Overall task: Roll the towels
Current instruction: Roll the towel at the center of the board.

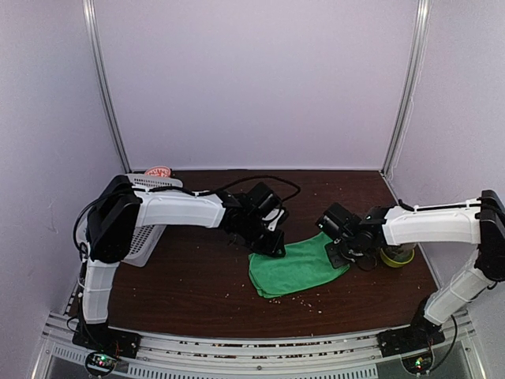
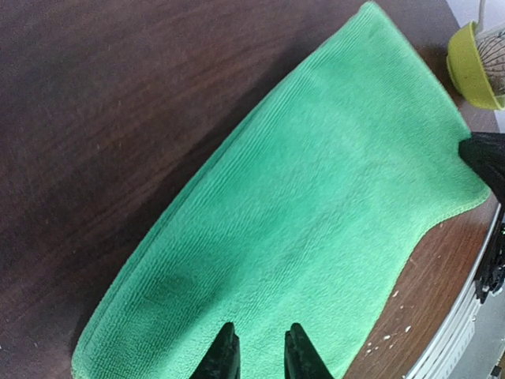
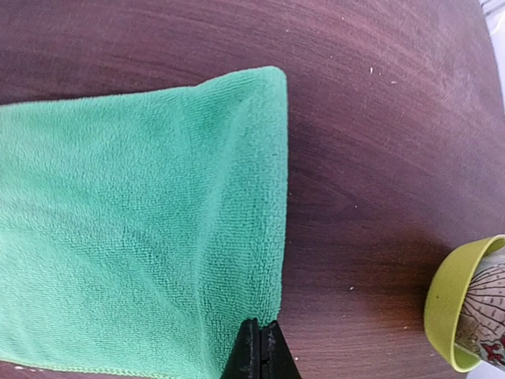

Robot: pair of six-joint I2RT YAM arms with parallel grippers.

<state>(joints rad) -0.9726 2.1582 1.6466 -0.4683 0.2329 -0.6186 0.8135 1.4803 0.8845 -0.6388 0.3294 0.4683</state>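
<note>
A bright green, plain microfibre towel (image 1: 296,267) lies flat on the dark brown wooden table (image 1: 197,292), a little right of centre in the overhead view, between the two arms. It looks folded over, with a doubled edge along its far side.

The left gripper (image 2: 258,338) is at the towel's upper-left edge in the overhead view. In the left wrist view its two black fingers (image 2: 225,355) rise from the bottom of the frame, a narrow gap apart, with flat green cloth showing between them. Whether they touch the cloth cannot be told.

The right gripper (image 3: 259,339) is at the towel's right corner. In its own view the fingers are pressed together at the bottom centre, right on the cloth's edge. Whether any cloth is caught between them is not clear.

Just right of that gripper stands a yellow-green round cup (image 3: 442,304) holding something pale with printed marks. A white slotted plastic basket (image 1: 150,237) sits at the left of the overhead view, under the left arm.
</note>
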